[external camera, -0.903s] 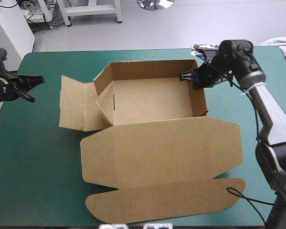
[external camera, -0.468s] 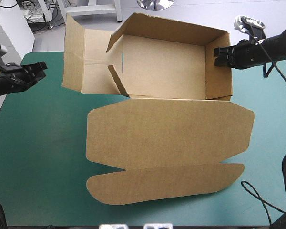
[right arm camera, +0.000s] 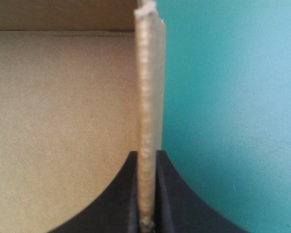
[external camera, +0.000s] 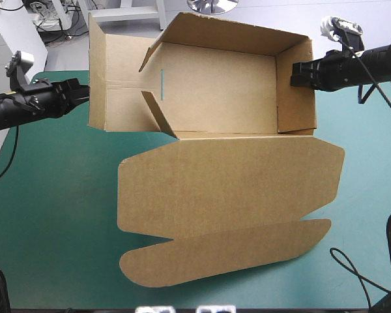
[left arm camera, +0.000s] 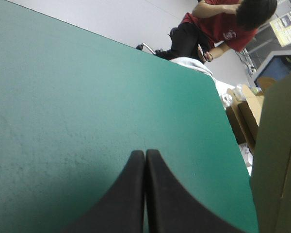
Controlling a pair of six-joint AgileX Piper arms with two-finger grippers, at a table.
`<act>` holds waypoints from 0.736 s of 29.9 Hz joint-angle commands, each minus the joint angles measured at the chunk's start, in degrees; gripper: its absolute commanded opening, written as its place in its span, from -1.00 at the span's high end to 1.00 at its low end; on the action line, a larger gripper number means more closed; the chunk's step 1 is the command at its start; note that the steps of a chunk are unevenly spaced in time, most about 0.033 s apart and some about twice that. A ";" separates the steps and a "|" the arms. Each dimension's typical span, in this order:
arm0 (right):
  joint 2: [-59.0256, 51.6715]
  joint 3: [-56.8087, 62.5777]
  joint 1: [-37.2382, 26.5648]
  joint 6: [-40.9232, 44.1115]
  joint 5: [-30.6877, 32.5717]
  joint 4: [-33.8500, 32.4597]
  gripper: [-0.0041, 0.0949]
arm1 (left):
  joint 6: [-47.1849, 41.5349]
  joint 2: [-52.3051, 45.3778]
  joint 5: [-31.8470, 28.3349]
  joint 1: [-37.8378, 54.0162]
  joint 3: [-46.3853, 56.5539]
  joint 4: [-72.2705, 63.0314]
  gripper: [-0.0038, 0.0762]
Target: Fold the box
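"Sweeping wide first: the teal-green cover was mostly taken up by the brown box, and its tray end looked lifted off the cover, up toward the far edge. How did you read the progress?"

"Partway, I'd say. The far wall and the right wall stood up, so the tray had a shape. But the left flap was splayed outward, not tucked, and the big lid lay open toward the near edge, its tuck strip flat beyond it."

"So the left side was the job still open?"

"That was my judgement: stand that flap up, tuck it in, and the tray would be whole. The lid looked untouched."

"And the grippers?"

"The right gripper was pinched almost closed on the right wall. Its wrist camera showed the board's raw edge squeezed between the two black fingers, tray floor on one side, cover on the other. It seemed to be carrying the box."

"The left one?"

"The left gripper had hold of nothing. Its fingers were pressed together in a point over bare cover, just beside the splayed flap. Whether the tip touched the board, I couldn't tell."
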 commanded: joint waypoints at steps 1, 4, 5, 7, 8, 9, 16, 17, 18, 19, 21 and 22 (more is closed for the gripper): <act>-2.80 -1.84 1.75 -0.06 -2.95 5.02 0.95 | 0.40 -1.84 -0.44 -3.11 -1.50 -4.26 0.93; -2.76 -1.84 3.07 -0.15 -3.61 4.47 0.95 | 0.50 -1.84 -0.44 -5.60 -1.50 -4.26 0.93; -2.76 -1.84 3.36 -0.15 -3.91 3.88 0.95 | 0.65 -1.84 -0.44 -6.36 -1.50 -4.26 0.93; -2.76 -1.84 4.06 -0.15 -4.15 2.54 0.95 | 0.76 -1.84 -0.23 -7.59 -1.50 -4.26 0.93; -2.76 -1.84 4.33 -0.03 -4.41 1.99 0.95 | 0.68 -1.84 -0.06 -8.12 -1.50 -4.26 0.93; -2.76 -1.84 4.34 0.20 -4.40 1.50 0.95 | 0.90 -1.84 0.27 -8.51 -1.50 -4.26 0.93; -2.76 -1.84 5.39 1.51 -6.68 -1.18 0.95 | 1.76 -1.84 0.94 -11.00 -1.50 -4.16 0.93; -2.67 -1.84 5.51 1.51 -7.01 -1.23 0.95 | 1.76 -1.84 1.24 -11.04 -1.50 -4.16 0.93; -2.55 -1.84 5.76 1.51 -7.55 -1.46 0.95 | 1.88 -1.84 1.38 -11.27 -1.50 -4.16 0.93; -2.46 -1.84 5.87 1.51 -8.11 -1.57 0.95 | 2.02 -1.84 1.61 -11.38 -1.50 -4.16 0.93; -2.17 -1.84 6.03 1.72 -8.94 -2.16 0.95 | 2.02 -1.84 1.97 -11.42 -1.50 -4.16 0.93; -1.93 -1.84 6.46 1.85 -9.26 -2.67 0.95 | 2.02 -1.84 2.04 -11.42 -1.50 -4.27 0.93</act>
